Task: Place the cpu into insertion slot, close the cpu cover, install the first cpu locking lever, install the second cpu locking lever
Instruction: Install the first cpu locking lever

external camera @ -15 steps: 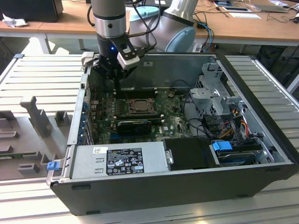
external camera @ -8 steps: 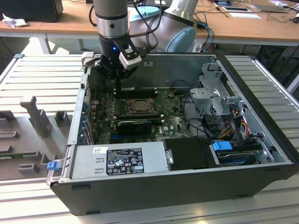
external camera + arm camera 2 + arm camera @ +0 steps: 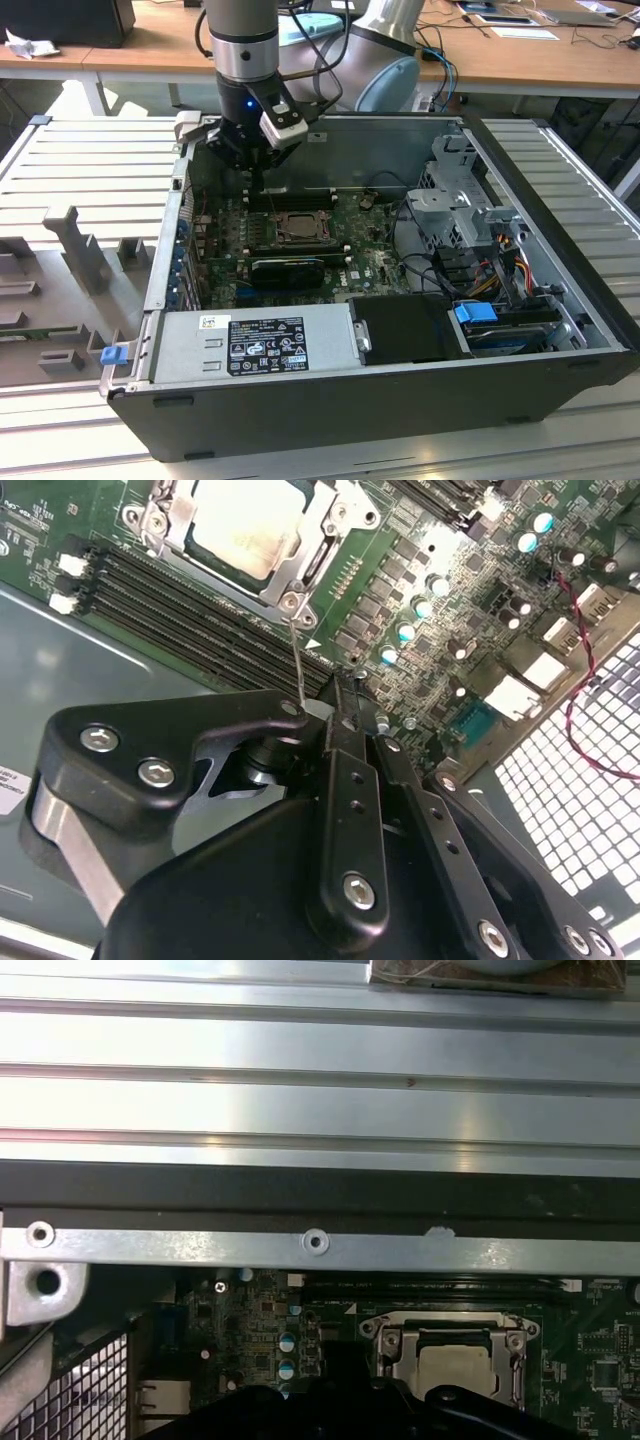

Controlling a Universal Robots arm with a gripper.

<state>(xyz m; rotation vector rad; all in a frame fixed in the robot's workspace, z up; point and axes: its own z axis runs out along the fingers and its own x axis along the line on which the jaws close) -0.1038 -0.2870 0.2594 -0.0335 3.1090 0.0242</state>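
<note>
Open computer case point(image 3: 330, 420) | one cpu point(image 3: 245, 525) under one cpu cover point(image 3: 335, 520) | one tool point(image 3: 340, 695) nearby

Pale square cpu point(image 3: 245, 525) sits flat in the black-rimmed slot point(image 3: 455, 1334) on the green board. Silvery cover point(image 3: 345, 510) lies down over it. Thin locking lever point(image 3: 297, 650) stands up off one corner.

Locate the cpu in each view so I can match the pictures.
Exterior view: the cpu lies mid-motherboard, in the open computer case.
Second wrist view: the cpu is framed by the cpu cover, beyond the memory slots.
First wrist view: the cpu is framed by the cpu cover.
Shared landmark: the black memory slots alongside the socket.
</note>
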